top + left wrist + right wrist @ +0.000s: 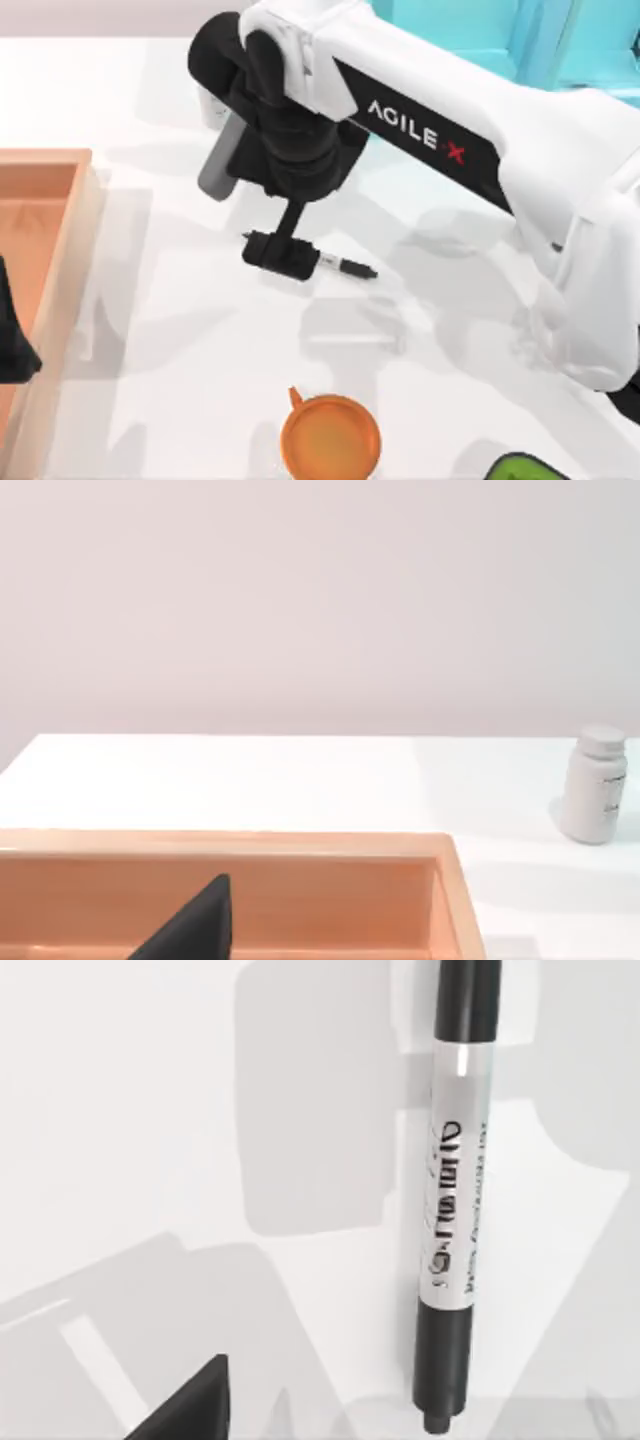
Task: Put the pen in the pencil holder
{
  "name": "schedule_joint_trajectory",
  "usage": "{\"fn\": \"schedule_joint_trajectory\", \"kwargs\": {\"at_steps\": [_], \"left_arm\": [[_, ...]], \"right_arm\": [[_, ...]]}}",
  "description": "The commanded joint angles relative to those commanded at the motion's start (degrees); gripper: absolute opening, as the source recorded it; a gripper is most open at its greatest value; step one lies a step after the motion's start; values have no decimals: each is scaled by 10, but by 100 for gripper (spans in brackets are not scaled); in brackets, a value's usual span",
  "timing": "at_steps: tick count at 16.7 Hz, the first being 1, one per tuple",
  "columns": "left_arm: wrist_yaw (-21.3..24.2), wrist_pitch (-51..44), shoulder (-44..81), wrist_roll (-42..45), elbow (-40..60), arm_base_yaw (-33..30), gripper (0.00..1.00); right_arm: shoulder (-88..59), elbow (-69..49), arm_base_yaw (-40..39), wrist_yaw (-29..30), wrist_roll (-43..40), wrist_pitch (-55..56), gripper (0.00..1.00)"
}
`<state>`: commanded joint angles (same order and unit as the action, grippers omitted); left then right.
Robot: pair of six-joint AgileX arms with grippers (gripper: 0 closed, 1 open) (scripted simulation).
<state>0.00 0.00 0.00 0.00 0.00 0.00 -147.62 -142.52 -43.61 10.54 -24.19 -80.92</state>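
The pen (345,266) lies flat on the white table near its middle, black at both ends with a printed white barrel (455,1190). My right gripper (280,255) hangs low over the pen's left end and covers it in the top view; it is open, and one dark fingertip (195,1405) shows beside the pen without touching it. The pencil holder (330,435), an orange cup, stands upright near the front edge, in front of the pen. My left gripper (10,340) is parked open over the wooden tray at the table's left.
A shallow wooden tray (45,200) fills the left side. A green bottle (525,467) peeks in at the front right. A white pill bottle (597,785) stands on the table beyond the tray. A teal structure (500,30) sits at the back right.
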Motion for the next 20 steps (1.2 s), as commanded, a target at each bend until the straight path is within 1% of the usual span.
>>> {"fn": "schedule_joint_trajectory", "kwargs": {"at_steps": [3,10,15,20], "left_arm": [[0,0,0,0,0,0,100],[0,0,0,0,0,0,100],[0,0,0,0,0,0,100],[0,0,0,0,0,0,100]], "right_arm": [[-3,21,1,1,-4,23,100],[-30,145,15,0,-18,182,100],[-34,156,16,0,-20,195,100],[-34,156,16,0,-20,195,62]]}}
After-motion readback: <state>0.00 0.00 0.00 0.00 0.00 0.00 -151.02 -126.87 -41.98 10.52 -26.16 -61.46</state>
